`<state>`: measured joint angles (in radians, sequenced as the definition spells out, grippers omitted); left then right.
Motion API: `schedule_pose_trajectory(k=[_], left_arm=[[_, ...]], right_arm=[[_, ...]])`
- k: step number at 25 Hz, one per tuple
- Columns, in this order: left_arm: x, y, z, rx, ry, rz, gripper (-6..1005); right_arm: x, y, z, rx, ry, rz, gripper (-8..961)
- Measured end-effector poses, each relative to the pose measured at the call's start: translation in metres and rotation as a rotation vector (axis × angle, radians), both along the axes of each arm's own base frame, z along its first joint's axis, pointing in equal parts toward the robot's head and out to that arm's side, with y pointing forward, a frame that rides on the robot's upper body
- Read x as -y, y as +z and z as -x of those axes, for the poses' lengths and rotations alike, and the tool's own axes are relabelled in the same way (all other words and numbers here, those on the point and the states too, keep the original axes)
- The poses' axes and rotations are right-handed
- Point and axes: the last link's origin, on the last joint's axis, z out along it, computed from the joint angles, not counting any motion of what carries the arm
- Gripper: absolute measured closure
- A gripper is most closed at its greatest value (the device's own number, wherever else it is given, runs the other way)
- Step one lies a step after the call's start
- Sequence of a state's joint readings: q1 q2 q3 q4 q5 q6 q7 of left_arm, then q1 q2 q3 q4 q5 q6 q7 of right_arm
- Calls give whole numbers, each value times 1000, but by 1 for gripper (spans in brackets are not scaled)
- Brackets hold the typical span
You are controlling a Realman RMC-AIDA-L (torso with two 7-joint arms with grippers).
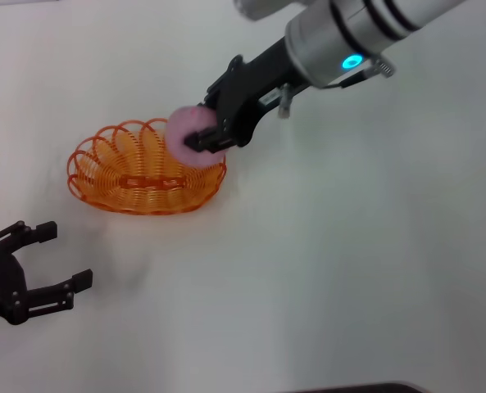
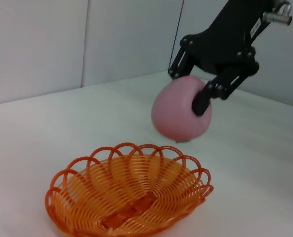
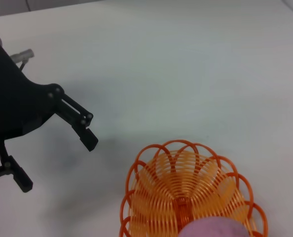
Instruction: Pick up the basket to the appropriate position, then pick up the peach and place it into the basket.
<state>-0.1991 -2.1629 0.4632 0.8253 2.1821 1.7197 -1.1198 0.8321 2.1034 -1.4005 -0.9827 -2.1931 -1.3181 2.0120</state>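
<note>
The orange wire basket (image 1: 136, 176) stands on the white table, left of centre. It also shows in the left wrist view (image 2: 129, 195) and the right wrist view (image 3: 190, 190). My right gripper (image 1: 200, 129) is shut on the pink peach (image 1: 185, 131) and holds it in the air above the basket's right rim. The left wrist view shows the peach (image 2: 178, 116) hanging clear above the basket, clamped by the right gripper (image 2: 198, 94). The peach's top edge (image 3: 215, 229) shows in the right wrist view. My left gripper (image 1: 58, 258) is open and empty, near the front left of the table.
The white table (image 1: 349, 262) spreads to the right and front of the basket. A pale wall (image 2: 62, 44) rises behind the table's far edge in the left wrist view.
</note>
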Motion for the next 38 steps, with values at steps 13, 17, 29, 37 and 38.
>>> schedule_pose_trajectory(k=[13, 17, 29, 37, 38], left_arm=[[0, 0, 0, 0, 1, -1, 65], [0, 0, 0, 0, 2, -1, 65], [-1, 1, 0, -4, -1, 0, 65], [-1, 1, 0, -2, 1, -1, 65], [-1, 1, 0, -2, 1, -1, 65]], right_arm=[[0, -29, -7, -5, 39, -13, 406], [1, -31, -9, 1, 49, -6, 395], [1, -30, -8, -32, 42, -5, 257], [1, -28, -11, -43, 29, -9, 24], [2, -26, -12, -54, 22, -14, 24]])
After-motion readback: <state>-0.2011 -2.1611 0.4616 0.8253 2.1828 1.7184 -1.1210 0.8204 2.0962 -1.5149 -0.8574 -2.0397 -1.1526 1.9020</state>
